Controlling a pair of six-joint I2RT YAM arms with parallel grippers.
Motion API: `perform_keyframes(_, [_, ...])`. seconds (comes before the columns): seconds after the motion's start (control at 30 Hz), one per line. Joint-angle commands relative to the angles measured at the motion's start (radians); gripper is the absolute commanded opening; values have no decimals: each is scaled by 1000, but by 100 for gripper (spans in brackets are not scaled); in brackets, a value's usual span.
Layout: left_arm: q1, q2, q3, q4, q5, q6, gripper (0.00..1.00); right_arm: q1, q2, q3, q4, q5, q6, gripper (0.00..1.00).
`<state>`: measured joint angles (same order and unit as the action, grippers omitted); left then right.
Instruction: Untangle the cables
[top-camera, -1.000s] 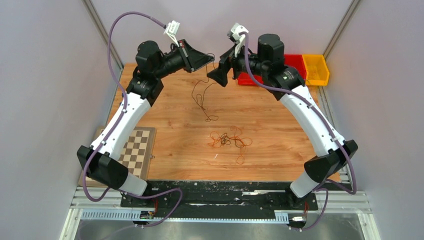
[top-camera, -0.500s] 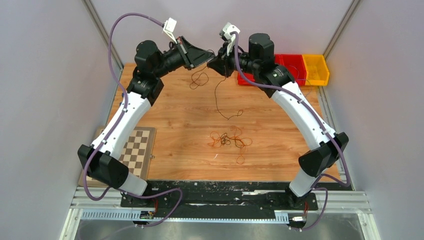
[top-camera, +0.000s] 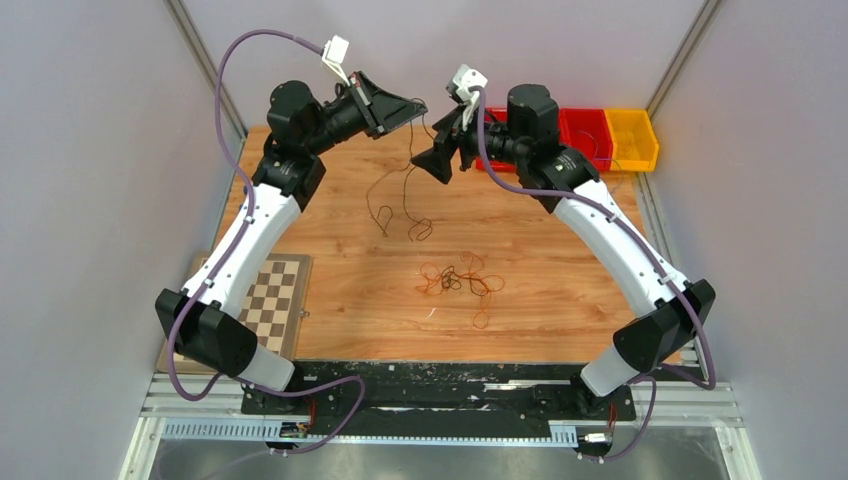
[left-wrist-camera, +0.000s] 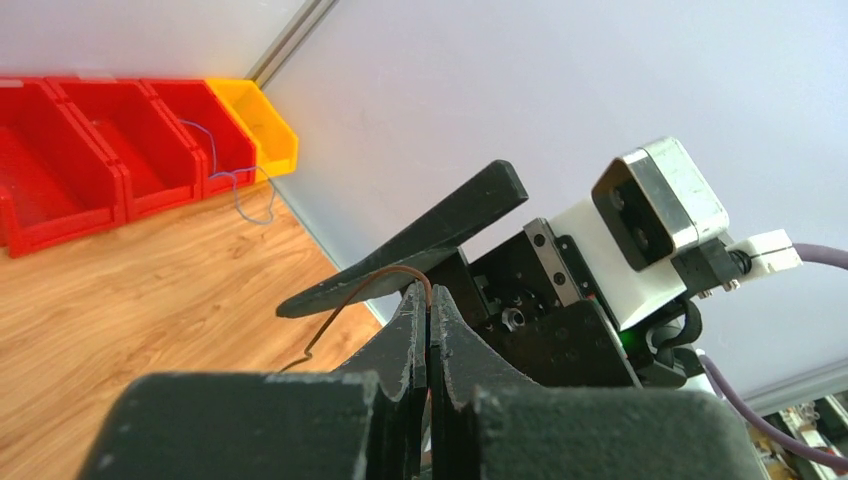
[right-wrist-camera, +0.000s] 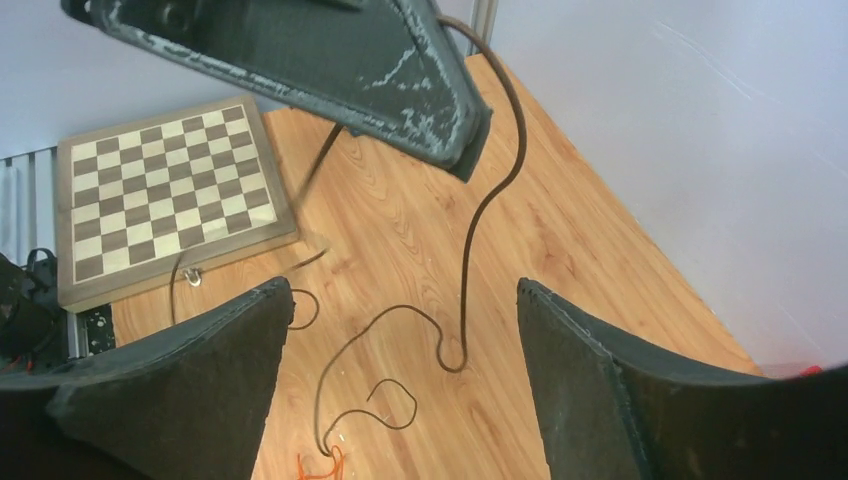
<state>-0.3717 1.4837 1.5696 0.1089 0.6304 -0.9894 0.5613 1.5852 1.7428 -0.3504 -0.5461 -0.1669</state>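
Dark wire (top-camera: 420, 232) dangles limp from left gripper (top-camera: 405, 103), clenched partway along it. Right gripper (top-camera: 437, 160) gapes beside it, holding nothing. Orange-and-dark tangle (top-camera: 458, 280) lies mid-table (top-camera: 560, 260). Looks hair-thin and floppy, likely to snag; best pinched at a free end.

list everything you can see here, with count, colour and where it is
wooden table: one, light brown, under everything
tangle of hair-thin wires: one, orange and dark, table centre
dark brown wire: one, hanging from the left gripper to the table
red plastic bins: three, far right edge
yellow plastic bin: one, beside the red ones
thin blue wire: one, trailing from a red bin
chequered board: one, brown and white, near left edge
left gripper: black, shut on the dark brown wire
right gripper: black, open, facing the left gripper
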Motion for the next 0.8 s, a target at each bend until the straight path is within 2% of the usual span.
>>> perform_keyframes(0.0, [6,-11,4,47,2,-17,0,-3,-60,-20,37,35,-51,86])
perform_keyframes(0.27, [6,-12,1,50,-7,-24,0,-7,-22,54,14,97,-57,100])
perform_keyframes(0.43, [4,-1,-1,63,-39,-74,2,16,6,78,105,108,51,100])
perform_keyframes(0.5, [3,6,10,58,-58,-94,13,23,12,66,148,121,69,98])
perform_keyframes(0.53, [2,11,18,31,-67,-101,14,30,21,69,153,125,68,96])
perform_keyframes(0.67, [0,17,42,-21,-113,-158,17,49,49,75,161,152,60,87])
perform_keyframes(0.77, [0,12,40,-15,-111,-175,16,49,68,81,183,180,60,73])
